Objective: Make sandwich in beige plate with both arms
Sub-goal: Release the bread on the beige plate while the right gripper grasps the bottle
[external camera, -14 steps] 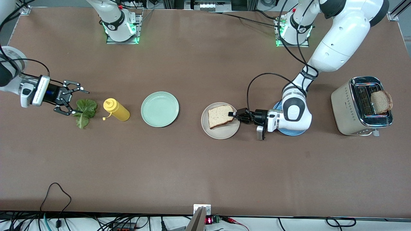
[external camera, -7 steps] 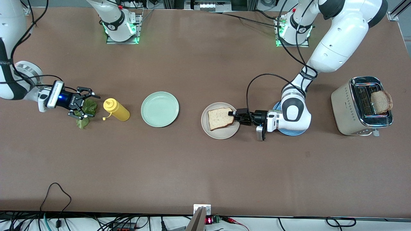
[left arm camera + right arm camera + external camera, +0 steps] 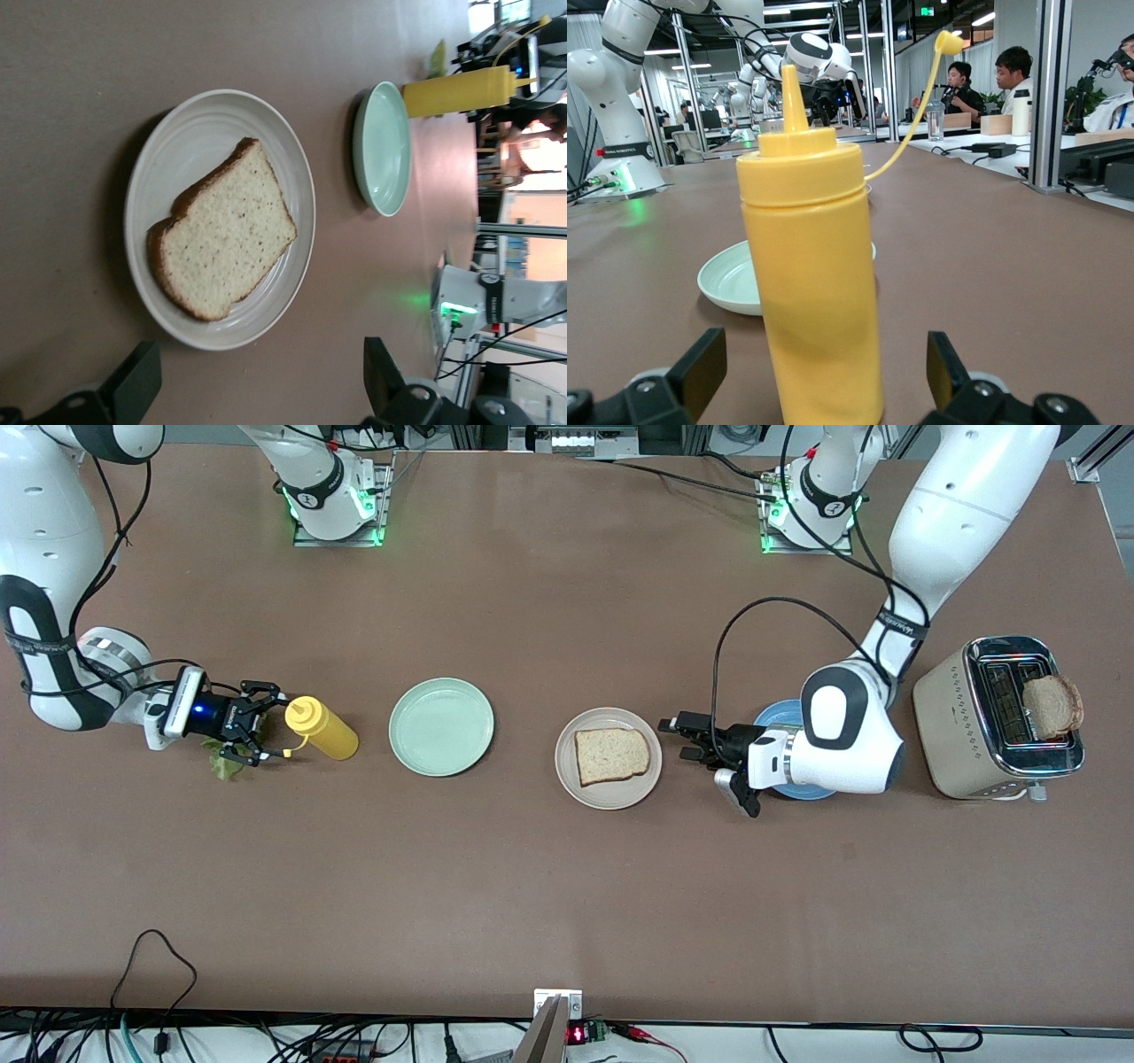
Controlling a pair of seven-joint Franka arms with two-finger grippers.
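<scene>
The left gripper [image 3: 682, 738] is low over the table, just beside the beige plate [image 3: 608, 791] on the side toward the left arm's end, w/ its two black fingers [image 3: 133, 385] spread apart and nothing between them. Right in front of this claw lies one slice of bread [image 3: 611, 755], flat on the beige plate and not touching the claw. The blue plate [image 3: 780, 716] sits under the left arm's wrist, mostly hidden. Past that, at the left arm's end of the table, is the toaster [image 3: 992, 722] w/ another bread slice [image 3: 1052, 706] sticking up out of a slot. The mint green plate [image 3: 441, 726] is on the table between the beige plate and the yellow squeeze bottle [image 3: 322, 729]. The right gripper [image 3: 257, 722] is down low at the right arm's end, fingers wide apart and holding nothing. The yellow bottle stands straight up just in front of this claw (its little cap hangs off on a strap). The lettuce leaf [image 3: 226, 764] lies on the table under the right claw, mostly covered by it; can't tell if the claw touches it.
</scene>
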